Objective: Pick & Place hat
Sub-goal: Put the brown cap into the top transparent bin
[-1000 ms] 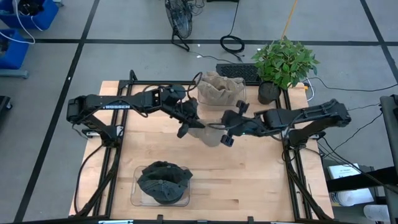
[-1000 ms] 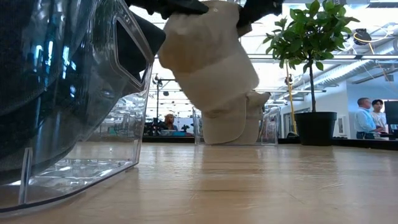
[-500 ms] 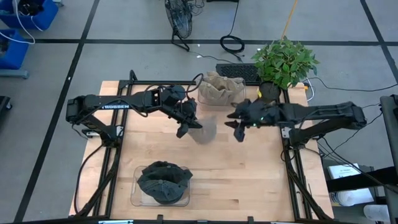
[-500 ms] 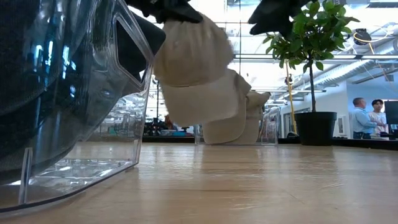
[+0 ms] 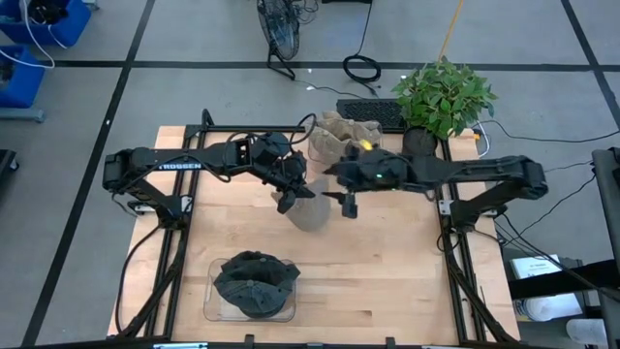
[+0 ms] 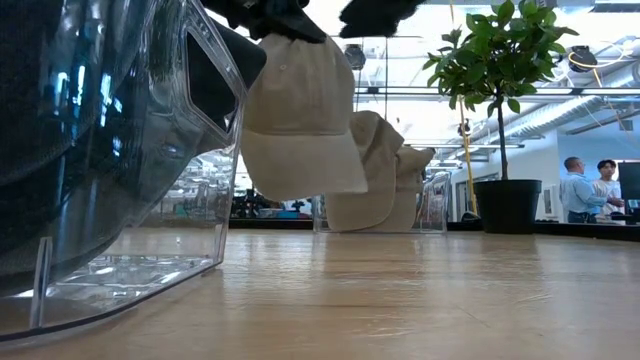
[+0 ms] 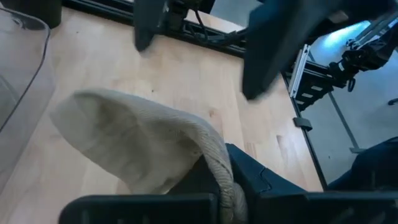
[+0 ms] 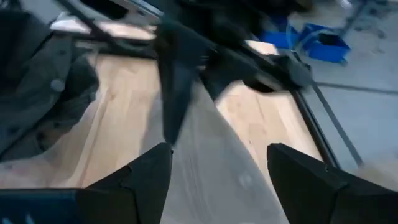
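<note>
A beige hat (image 5: 312,211) hangs over the middle of the table from my left gripper (image 5: 291,191), which is shut on it. In the low view the hat (image 6: 298,120) hangs with its brim down. My right gripper (image 5: 343,192) is open just to the hat's right. In the right wrist view its two fingers (image 8: 146,177) stand wide apart with the hat (image 8: 217,155) ahead between them, and no touch shows. More beige hats lie in a clear bin (image 5: 345,142) at the far edge. My left gripper pinches a bunched edge of the hat's crown (image 7: 219,168) between its two fingers, coming from the table's left and slanting down. The hat hangs below the fingers, clear of the table, brim lowest (image 6: 300,180).
A clear bin (image 5: 218,308) with dark hats (image 5: 254,283) stands near the front edge, left of centre, and fills the low view's left. A potted plant (image 5: 441,97) stands at the far right corner. Bare wood lies at the front right. People stand far off in the room.
My right gripper has opened and let go of the hat, drawn back toward the table's right edge, then come back beside the hat, still open. The hat has swung toward the left and now hangs from my left gripper alone, brim down.
</note>
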Robot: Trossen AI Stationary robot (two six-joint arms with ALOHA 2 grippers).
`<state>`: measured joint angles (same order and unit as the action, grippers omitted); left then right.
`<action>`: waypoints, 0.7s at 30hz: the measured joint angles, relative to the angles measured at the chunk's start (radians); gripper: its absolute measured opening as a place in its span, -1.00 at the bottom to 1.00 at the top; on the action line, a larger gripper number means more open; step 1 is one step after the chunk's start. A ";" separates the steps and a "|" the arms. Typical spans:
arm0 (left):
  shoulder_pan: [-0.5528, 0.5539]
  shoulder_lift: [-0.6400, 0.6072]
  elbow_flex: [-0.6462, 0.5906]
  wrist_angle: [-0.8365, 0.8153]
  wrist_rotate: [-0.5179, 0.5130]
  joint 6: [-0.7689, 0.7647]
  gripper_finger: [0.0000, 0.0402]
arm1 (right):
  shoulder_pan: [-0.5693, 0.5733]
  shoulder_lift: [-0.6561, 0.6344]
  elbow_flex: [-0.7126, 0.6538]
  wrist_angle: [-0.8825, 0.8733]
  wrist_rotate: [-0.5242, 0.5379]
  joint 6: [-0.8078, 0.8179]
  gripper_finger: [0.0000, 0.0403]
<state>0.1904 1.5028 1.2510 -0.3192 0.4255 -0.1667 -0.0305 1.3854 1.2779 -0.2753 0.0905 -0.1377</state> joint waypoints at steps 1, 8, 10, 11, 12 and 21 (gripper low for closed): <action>-0.002 0.000 0.000 -0.003 0.000 0.000 -0.92 | -0.004 0.024 0.037 -0.035 -0.021 -0.028 0.22; -0.023 0.000 0.000 -0.024 0.002 0.004 -0.94 | -0.050 0.140 0.190 -0.162 -0.169 -0.159 0.23; -0.023 0.000 0.000 -0.019 0.003 0.003 -0.92 | -0.057 0.157 0.190 -0.188 -0.172 -0.164 0.23; -0.023 0.000 0.000 -0.017 0.002 0.002 -0.91 | -0.060 0.169 0.189 -0.205 -0.173 -0.169 0.23; -0.022 0.000 0.000 -0.014 0.002 -0.001 -0.90 | -0.061 0.181 0.189 -0.218 -0.174 -0.173 0.23; 0.000 0.000 0.000 0.050 0.002 -0.026 -0.90 | -0.040 0.273 0.188 -0.237 -0.169 -0.177 0.19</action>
<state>0.1903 1.5028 1.2510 -0.2692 0.4271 -0.1926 -0.0701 1.6584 1.4658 -0.5120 -0.0782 -0.3147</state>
